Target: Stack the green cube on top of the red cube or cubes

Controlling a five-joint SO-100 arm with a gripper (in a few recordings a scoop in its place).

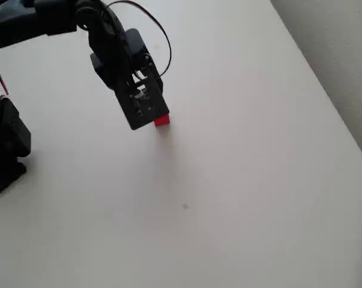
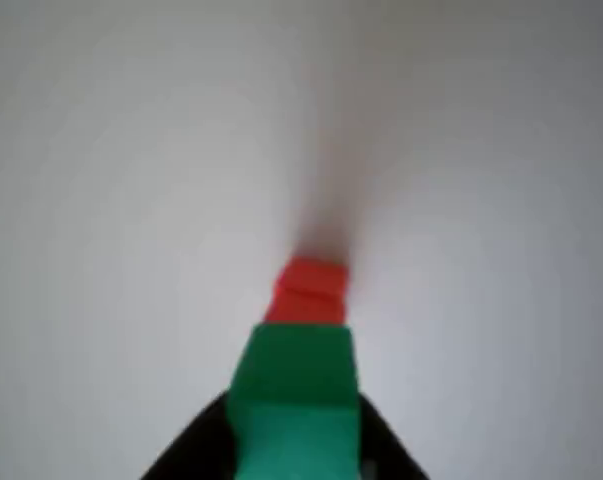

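Pincer [image 2: 296, 455] clamped on green cube [image 2: 293, 400], carried just short of red cube [image 2: 309, 290]; placing step; next calls for centring above, then lowering.

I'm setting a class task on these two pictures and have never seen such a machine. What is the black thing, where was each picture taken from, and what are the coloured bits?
The black thing is a small robot arm standing on a white table. One picture comes from a fixed camera looking down from above. The other comes from a camera riding on the arm's wrist, so it looks along the claw, whose dark fingers show at the bottom edge. In the wrist view the claw grips a small green cube. Just beyond it stands a red block on the table. From above, the red block peeks out beside the claw's tip.
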